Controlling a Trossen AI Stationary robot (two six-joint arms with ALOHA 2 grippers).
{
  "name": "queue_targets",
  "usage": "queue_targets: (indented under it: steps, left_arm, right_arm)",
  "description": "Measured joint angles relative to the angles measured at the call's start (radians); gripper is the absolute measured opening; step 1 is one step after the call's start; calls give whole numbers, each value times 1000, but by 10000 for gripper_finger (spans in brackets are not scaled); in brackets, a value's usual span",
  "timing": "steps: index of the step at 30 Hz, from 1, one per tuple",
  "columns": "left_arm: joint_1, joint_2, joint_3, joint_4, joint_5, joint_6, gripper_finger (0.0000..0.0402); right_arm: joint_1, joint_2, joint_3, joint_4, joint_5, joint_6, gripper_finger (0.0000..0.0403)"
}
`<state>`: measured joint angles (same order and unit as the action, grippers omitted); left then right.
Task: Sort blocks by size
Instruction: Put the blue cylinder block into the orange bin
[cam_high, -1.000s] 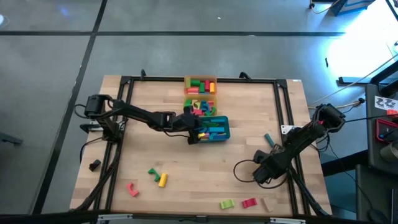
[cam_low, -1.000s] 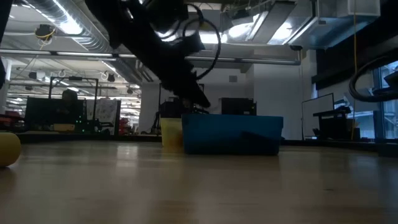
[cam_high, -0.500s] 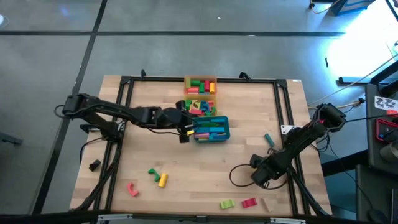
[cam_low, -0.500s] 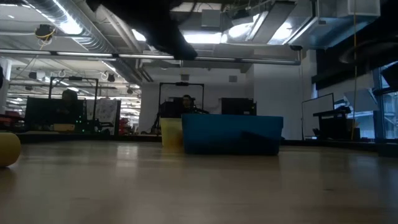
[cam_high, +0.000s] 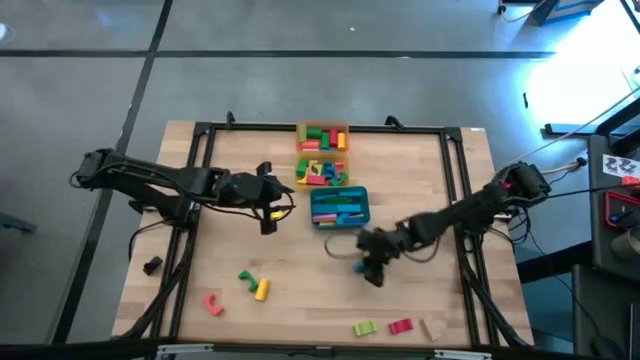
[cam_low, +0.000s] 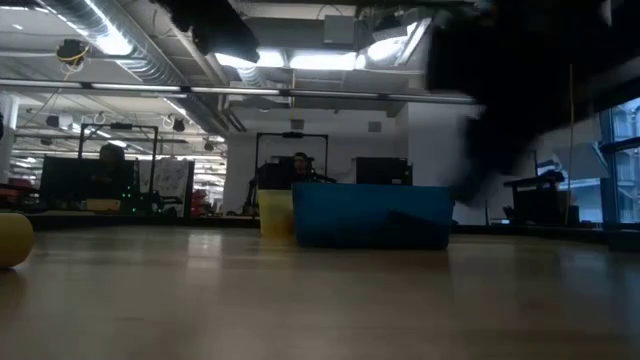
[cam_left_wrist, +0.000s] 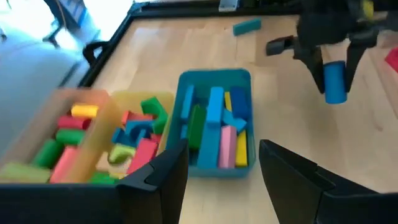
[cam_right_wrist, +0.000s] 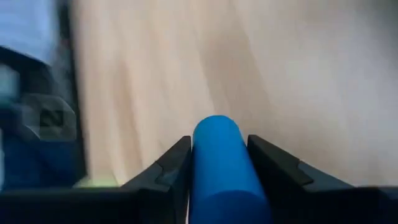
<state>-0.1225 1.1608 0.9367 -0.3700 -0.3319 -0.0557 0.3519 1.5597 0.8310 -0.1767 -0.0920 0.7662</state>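
While the right gripper (cam_high: 372, 272) is hanging over bare wood just in front of the teal tray (cam_high: 364, 213), its fingers are pinching a blue cylinder (cam_right_wrist: 219, 168) that is sticking out lengthwise between them; the left wrist view is showing that cylinder (cam_left_wrist: 334, 81) hanging downward from the jaws; the left gripper (cam_high: 268, 212) is waiting beside the tray's left side, jaws standing wide and holding nothing; more blocks are lying in the teal tray, in the yellow tray (cam_left_wrist: 163, 98) and orange tray (cam_left_wrist: 68, 98) behind it; loose blocks (cam_high: 258, 286) are lying near the table's front edge.

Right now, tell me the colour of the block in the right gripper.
Blue block, clearest in the right wrist view.
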Motion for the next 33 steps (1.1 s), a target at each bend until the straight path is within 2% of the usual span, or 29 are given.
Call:
queue_targets:
  steps: [6, 12, 16, 22, 28, 33]
  left_arm:
    - [-29, -36, 0, -91, 0, -68, 180]
    - [-68, -42, 0, -162, 0, -89, 180]
    - [-90, -42, 0, -174, 0, -143, 180]
    - [-117, -42, 0, -174, 0, -146, 180]
    - [-147, -42, 0, -175, 2, -168, 180]
    - [-205, -42, 0, -226, 82, -243, 180]
  right_arm:
    - [-197, -1, 0, 418, 2, -214, 145]
    - [-419, -2, 1, 683, 149, -456, 144]
    - [-570, 0, 1, 755, 190, -545, 144]
    - [-746, 64, 1, 845, 158, -560, 144]
    - [-828, 160, 2, 901, 152, -560, 156]
    - [-846, 231, 2, 956, 154, -561, 159]
